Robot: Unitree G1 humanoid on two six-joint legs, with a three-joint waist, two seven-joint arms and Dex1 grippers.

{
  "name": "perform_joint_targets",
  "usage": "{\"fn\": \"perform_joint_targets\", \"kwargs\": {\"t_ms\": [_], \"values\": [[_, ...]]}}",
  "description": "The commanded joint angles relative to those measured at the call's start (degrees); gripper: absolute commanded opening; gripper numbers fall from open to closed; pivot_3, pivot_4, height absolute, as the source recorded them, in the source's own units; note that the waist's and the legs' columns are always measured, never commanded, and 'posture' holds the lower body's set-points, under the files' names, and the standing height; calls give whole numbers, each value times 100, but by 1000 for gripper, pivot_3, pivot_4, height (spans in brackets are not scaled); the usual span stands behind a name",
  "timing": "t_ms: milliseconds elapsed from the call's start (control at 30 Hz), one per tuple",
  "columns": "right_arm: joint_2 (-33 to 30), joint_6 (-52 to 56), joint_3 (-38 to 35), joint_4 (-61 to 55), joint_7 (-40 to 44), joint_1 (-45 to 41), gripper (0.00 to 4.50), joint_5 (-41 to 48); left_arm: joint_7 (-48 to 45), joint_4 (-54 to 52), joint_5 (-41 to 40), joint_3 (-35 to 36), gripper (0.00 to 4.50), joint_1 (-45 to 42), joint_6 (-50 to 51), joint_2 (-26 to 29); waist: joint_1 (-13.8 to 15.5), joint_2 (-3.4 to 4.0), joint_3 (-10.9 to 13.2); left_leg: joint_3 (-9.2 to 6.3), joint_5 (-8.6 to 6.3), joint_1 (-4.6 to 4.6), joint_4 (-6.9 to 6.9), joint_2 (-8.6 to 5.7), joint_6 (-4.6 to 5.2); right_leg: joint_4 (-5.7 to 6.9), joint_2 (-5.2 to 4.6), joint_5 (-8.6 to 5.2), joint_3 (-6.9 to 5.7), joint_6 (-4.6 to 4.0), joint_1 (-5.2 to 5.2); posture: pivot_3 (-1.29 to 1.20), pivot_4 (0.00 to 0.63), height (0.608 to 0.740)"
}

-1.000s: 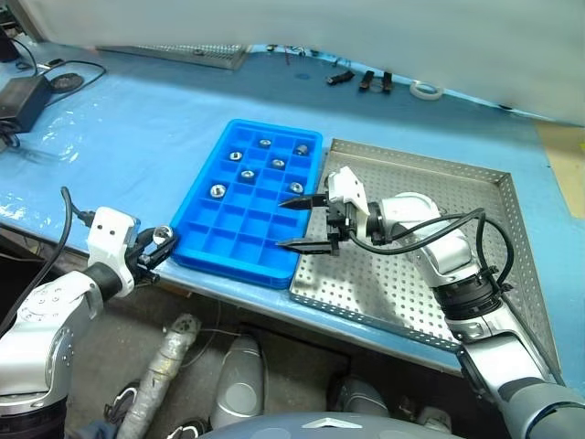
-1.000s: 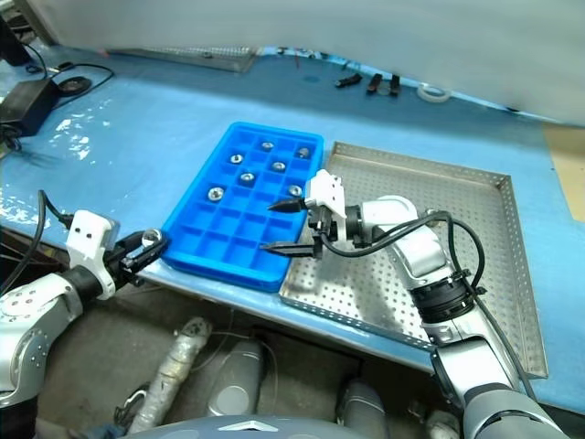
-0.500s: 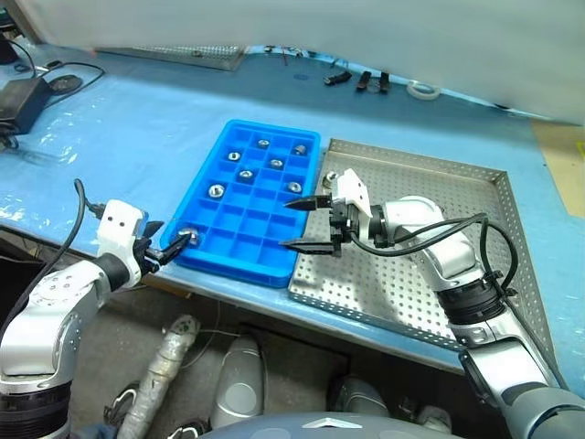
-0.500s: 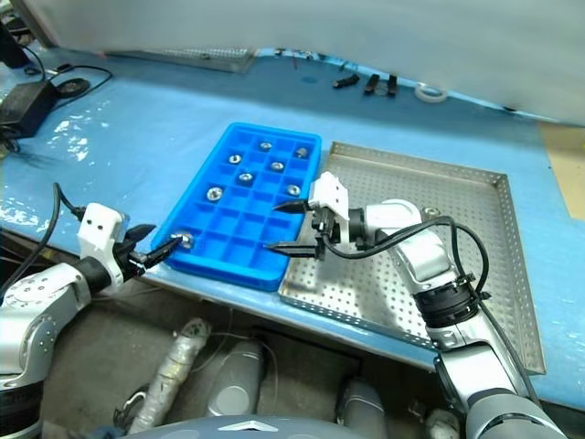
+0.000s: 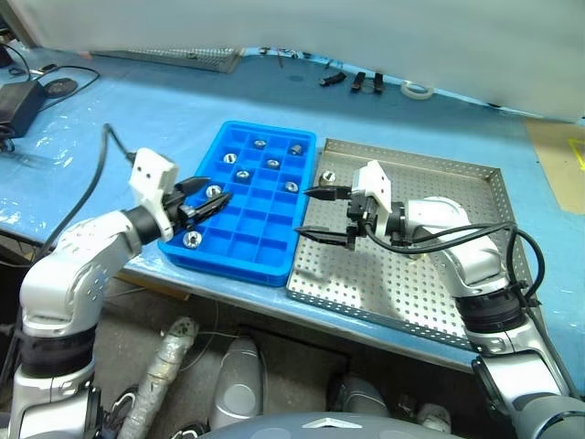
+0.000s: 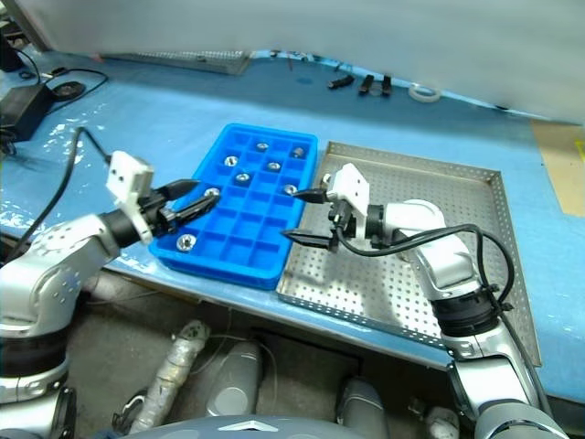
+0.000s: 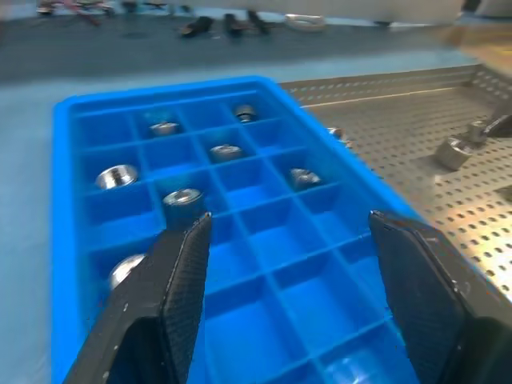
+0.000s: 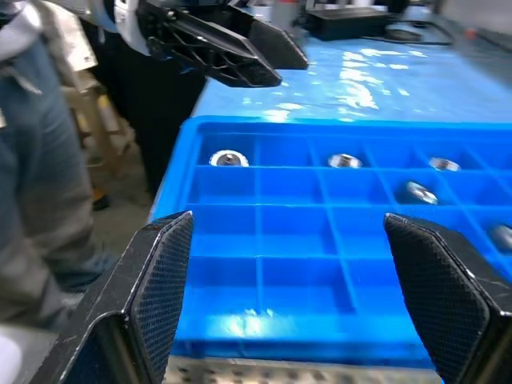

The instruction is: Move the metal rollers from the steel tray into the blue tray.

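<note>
A small shiny metal roller (image 5: 328,176) lies in the perforated steel tray's (image 5: 439,274) far corner beside the blue compartmented tray (image 5: 245,240), just behind the nearer right gripper (image 5: 313,212), whose jaws gape wide and empty.

The left pincer (image 5: 212,202) hangs over the blue tray (image 5: 274,266) and hides part of the compartments under its fingers, so what lies right beneath them cannot be made out. Beyond the right pincer (image 5: 313,212), on the steel tray (image 5: 411,302), one roller (image 5: 327,176) sits close to the upper finger and is too small to show its hollow. The small dark items (image 5: 352,80) far behind both pincers on the desk (image 5: 137,119) are too small to identify.
</note>
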Motion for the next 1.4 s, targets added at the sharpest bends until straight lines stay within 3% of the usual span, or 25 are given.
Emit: {"fn": "perform_joint_targets", "kwargs": {"t_ms": [33, 200, 400, 567, 800, 1000, 1167, 1400], "values": [[-131, 99, -484, -476, -380, 199, 4036, 103, -347, 700, 246, -602, 3276, -769, -433, -69, -91, 0, 0, 0, 2, 0, 0, 0, 0, 0, 0, 0, 0, 0, 1, 125, 150, 740], [-279, 279, -995, -1063, -1058, 837, 4036, 26, -888, 2390, 920, -1616, 3276, -1992, -1397, -677, -413, -1, -1, 4, 13, -7, 5, -8, 8, -4, 0, 19, 2, 32, 1, -44, 150, 740], [-349, 725, -1681, -2183, -1900, 1851, 4036, 100, -1959, 4328, 1490, -2551, 3276, -2990, -2632, -1812, -911, -1, 0, 8, 11, -9, 3, -11, 15, -8, 0, 23, 8, 38, 1, -242, 150, 740], [-230, 1158, -2176, -3215, -2572, 2688, 4036, 232, -2379, 6100, 1904, -2737, 3276, -3747, -3650, -2704, -1277, 0, -1, 10, 6, -3, 2, -11, 24, -13, 0, 24, 13, 40, 3, -392, 150, 740], [13, 1567, -2857, -4207, -3311, 3617, 4036, 352, -1911, 8385, 2551, -2554, 3276, -4613, -4683, -3526, -1623, 6, -5, 28, -26, 52, 3, -16, 76, -94, -4, 25, 27, 39, 87, -506, 150, 740], [10, 1625, -2940, -4414, -3522, 3847, 4036, 390, -1859, 8941, 2836, -2413, 3276, -4799, -4988, -3584, -1729, 6, -5, 37, -43, 53, 7, -33, 105, -110, -15, 27, 34, 44, 99, -528, 150, 740], [-12, 1507, -2829, -4308, -3496, 3895, 4036, 372, -2315, 8805, 2625, -1948, 3276, -4944, -4846, -3226, -1723, 6, -4, 38, -46, 51, 7, -33, 111, -112, -17, 27, 32, 43, 99, -510, 150, 740], [-107, 1259, -2522, -3924, -3284, 3731, 4036, 304, -3914, 7573, 2387, -1872, 3276, -4444, -4113, -2368, -1704, 8, -4, 44, -48, 53, 4, -29, 113, -114, -17, 26, 32, 41, 98, -435, 150, 740]]}}
